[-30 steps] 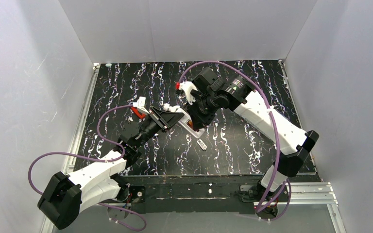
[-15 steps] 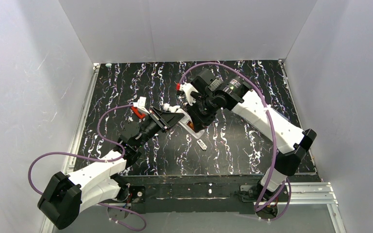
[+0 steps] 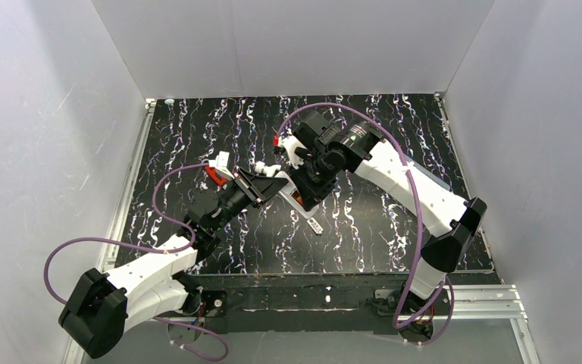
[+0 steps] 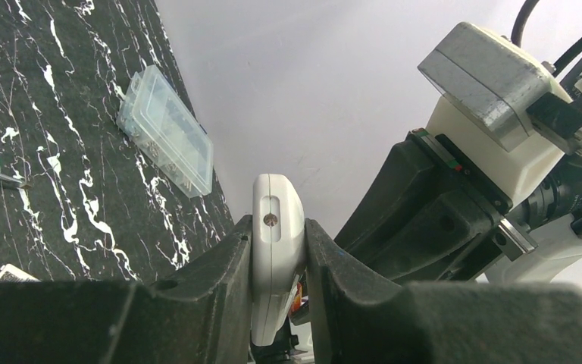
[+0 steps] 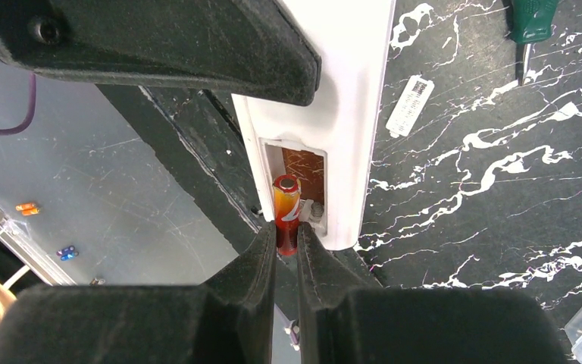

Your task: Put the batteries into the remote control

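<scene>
My left gripper (image 4: 276, 262) is shut on the white remote control (image 4: 274, 227), holding it edge-on above the table; it also shows in the top view (image 3: 295, 199). In the right wrist view the remote's back (image 5: 348, 114) faces me with its open battery bay (image 5: 300, 189). My right gripper (image 5: 287, 244) is shut on a red-orange battery (image 5: 286, 208), whose upper end stands in the bay's left side. No other battery shows. In the top view my right gripper (image 3: 303, 182) meets the left gripper (image 3: 269, 184) at mid-table.
A clear plastic compartment box (image 4: 167, 140) lies on the black marbled table (image 3: 379, 220). A green-handled screwdriver (image 5: 530, 19) and a small flat whitish cover plate (image 5: 410, 105) lie near the remote; the plate also shows in the top view (image 3: 316, 225).
My right arm has shifted slightly left and closer over the remote. The left arm and the remote have not visibly moved.
</scene>
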